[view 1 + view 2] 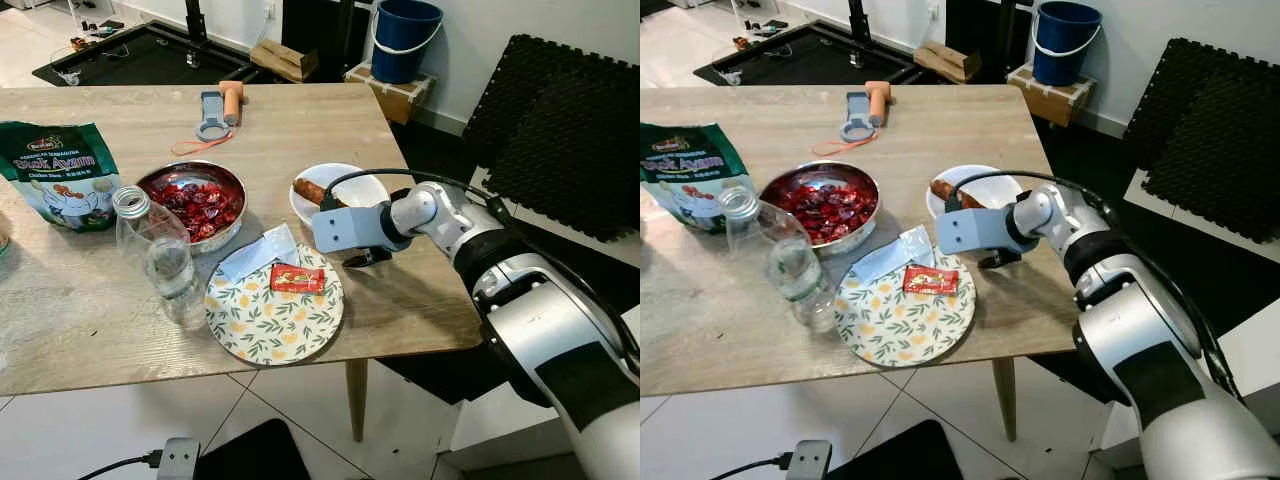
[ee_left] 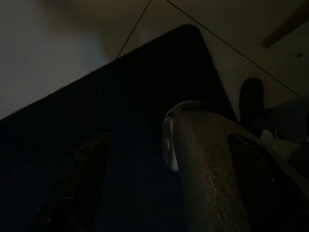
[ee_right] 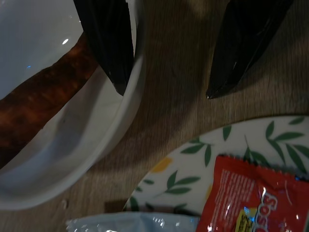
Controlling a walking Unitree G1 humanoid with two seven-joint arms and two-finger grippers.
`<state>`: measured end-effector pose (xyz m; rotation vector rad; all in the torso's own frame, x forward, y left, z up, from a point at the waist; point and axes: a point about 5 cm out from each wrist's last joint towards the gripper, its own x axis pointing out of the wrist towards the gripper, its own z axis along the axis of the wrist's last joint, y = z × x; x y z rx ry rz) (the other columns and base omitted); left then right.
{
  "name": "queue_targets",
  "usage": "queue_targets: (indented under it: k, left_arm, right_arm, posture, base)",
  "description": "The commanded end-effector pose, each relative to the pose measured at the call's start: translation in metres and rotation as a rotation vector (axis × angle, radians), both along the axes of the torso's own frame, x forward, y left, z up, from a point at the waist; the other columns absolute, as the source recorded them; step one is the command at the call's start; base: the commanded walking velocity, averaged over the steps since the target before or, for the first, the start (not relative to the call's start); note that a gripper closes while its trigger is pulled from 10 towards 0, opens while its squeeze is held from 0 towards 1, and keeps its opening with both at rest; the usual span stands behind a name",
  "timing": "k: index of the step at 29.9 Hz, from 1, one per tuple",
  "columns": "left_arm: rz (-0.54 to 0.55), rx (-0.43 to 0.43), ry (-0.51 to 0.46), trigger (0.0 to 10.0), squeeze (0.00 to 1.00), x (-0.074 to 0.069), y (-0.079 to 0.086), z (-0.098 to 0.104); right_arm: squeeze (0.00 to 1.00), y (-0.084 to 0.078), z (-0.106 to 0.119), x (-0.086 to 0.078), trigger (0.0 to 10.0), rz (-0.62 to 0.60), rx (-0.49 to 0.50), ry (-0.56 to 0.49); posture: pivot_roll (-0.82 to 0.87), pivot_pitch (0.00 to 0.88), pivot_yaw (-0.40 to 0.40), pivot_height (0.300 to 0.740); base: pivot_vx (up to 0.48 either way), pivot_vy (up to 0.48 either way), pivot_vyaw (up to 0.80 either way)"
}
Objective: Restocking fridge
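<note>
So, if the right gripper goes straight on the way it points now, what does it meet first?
Probably the white bowl: the right gripper is open, one finger over its rim beside the sausage, the other over bare table. Depth is unclear.

Even, soft daylight fills the head views, sharp across the wooden table, with small glints on the steel bowl and the glass jar, and a soft shadow beneath the right gripper. The right wrist view is bright but slightly soft up close. The left wrist view is very dark, perhaps shaded by the table.
</note>
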<state>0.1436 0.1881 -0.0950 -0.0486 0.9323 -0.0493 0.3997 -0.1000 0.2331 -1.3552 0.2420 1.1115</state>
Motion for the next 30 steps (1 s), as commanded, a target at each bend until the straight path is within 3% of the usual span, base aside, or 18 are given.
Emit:
queue_targets:
  k: [1,12,30]
  left_arm:
    - [-0.03,-0.006,0.223,10.0,0.0,-0.053,-0.003,-0.019]
    - [-0.031,-0.01,0.23,10.0,0.0,-0.056,-0.006,-0.02]
    - [-0.028,-0.011,0.23,10.0,0.0,-0.058,-0.006,-0.02]
  right_arm:
    - [0.0,-0.001,-0.004,0.0,10.0,-0.013,-0.043,0.019]
    - [0.0,-0.013,-0.015,0.002,10.0,-0.1,-0.167,0.033]
    - [0.0,-0.01,-0.03,0.0,10.0,-0.123,-0.179,0.069]
  posture:
    - [-0.03,0.235,-0.075,0.74]
    - [-0.03,0.238,-0.08,0.74]
    - [-0.02,0.247,-0.088,0.74]
  base:
    - [0.0,0.0,0.0]
    - [0.0,0.0,0.0]
    - [0.0,0.0,0.0]
